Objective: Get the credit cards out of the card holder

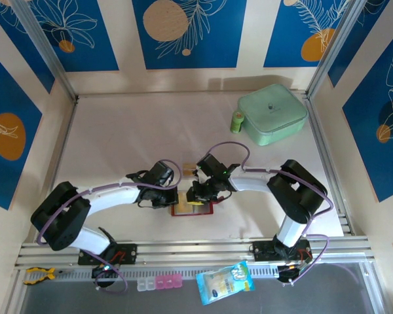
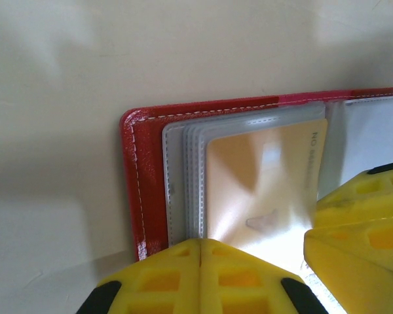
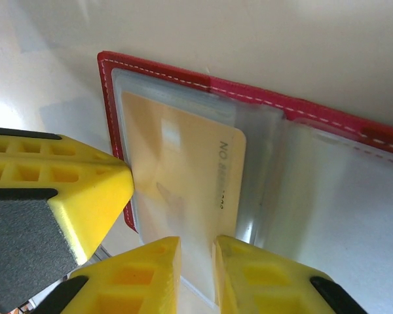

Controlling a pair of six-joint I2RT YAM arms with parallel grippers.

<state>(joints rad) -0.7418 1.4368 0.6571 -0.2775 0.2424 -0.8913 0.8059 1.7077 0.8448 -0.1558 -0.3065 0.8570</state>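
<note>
You have the card holder [image 1: 192, 208] lying open on the table [image 1: 118, 137], near middle, a card [image 2: 262, 190] in its left half; far right sits the square case [image 1: 272, 118], a small bottle [image 1: 237, 121] just left of it.

From above, we see little of the flat red card holder [image 1: 200, 210], and its pockets are too small to make out. At the left wrist its right page runs off the edge, and the thin tan-gold card [image 2: 262, 176] loses its near end behind the left gripper [image 2: 200, 252]. At the right wrist that end sits between the fingers of the right gripper [image 3: 196, 258]. It is not pinched between them. Its print blurs after "NO".
</note>
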